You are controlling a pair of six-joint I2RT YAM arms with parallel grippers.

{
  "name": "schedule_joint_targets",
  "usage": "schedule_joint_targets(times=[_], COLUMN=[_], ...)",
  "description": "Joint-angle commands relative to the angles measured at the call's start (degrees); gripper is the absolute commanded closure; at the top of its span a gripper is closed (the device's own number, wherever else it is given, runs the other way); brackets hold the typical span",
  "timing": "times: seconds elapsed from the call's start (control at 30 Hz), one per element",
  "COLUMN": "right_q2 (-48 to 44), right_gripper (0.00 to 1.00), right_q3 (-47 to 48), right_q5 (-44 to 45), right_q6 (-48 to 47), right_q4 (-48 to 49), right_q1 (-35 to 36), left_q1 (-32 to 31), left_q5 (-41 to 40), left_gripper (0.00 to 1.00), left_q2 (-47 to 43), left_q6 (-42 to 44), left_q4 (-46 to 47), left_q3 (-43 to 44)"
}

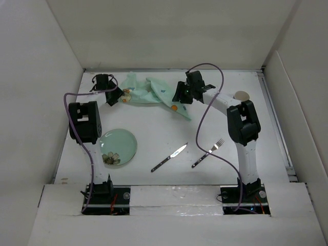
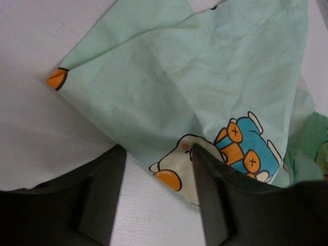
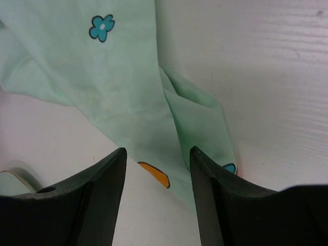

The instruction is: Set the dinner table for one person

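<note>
Tools both stand half open and hold nothing. Left tool (image 1: pixel 115 96) is at the cloth's (image 1: pixel 148 91) 9 o'clock end, right tool (image 1: pixel 179 97) at 3 o'clock. Cloth lies at the table's (image 1: pixel 154 141) 12 o'clock.

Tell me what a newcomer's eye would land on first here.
The crumpled mint-green cartoon-print placemat at the far side of the table, flanked by the left gripper and right gripper, both open. Next, the pale green plate near left, with knife and fork lying askew near centre.
</note>
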Motion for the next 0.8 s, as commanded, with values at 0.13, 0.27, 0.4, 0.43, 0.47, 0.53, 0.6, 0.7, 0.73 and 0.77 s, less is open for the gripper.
schedule_joint_targets(times=[0.13, 0.27, 0.4, 0.43, 0.47, 0.53, 0.6, 0.7, 0.73, 0.77], right_q2=[-1.09, -4.95, -11.8, -15.03, -16.72, -21.45, -24.9, -30.89, -31.93, -33.16], right_gripper=[0.85, 1.0, 1.0, 1.0, 1.0, 1.0, 1.0, 1.0, 1.0, 1.0], right_q3=[4.67, 4.85, 3.63, 3.27, 3.09, 2.39, 1.17, -1.65, -2.52, -3.06], right_q5=[-1.81, -0.75, -1.28, -1.28, -1.37, -1.19, -1.45, -3.56, -3.74, -4.0], right_q6=[0.35, 0.26, -0.18, -0.27, -0.18, -0.09, 1.75, 4.13, 4.73, 5.79], right_q4=[2.21, 4.06, 4.67, 4.68, 3.89, 2.83, 1.95, 2.13, 1.95, 1.95], right_q1=[-0.17, 0.36, 0.36, 0.36, 0.36, 0.36, -1.04, -2.45, -3.5, -4.03], left_q1=[-0.04, -0.04, -0.04, -0.04, -0.04, 0.49, 0.49, 0.49, 0.49, 0.49], left_q5=[1.94, 2.2, 0.89, 0.36, -0.34, -1.75, -2.1, -2.54, -2.46, -2.28], left_gripper=[0.96, 1.0, 1.0, 1.0, 1.0, 1.0, 1.0, 1.0, 1.0, 1.0], left_q2=[1.81, -2.21, -10.13, -12.15, -15.73, -19.01, -23.05, -26.84, -27.54, -28.77], left_q6=[-0.92, 1.98, 4.35, 4.79, 5.32, 6.46, 7.26, 8.49, 8.84, 8.93], left_q4=[2.13, 2.3, 2.39, 2.39, 2.22, 1.6, 0.2, -2.44, -2.88, -3.84], left_q3=[4.79, 5.68, 4.9, 4.28, 4.19, 4.45, 5.33, 7.18, 7.61, 7.62])
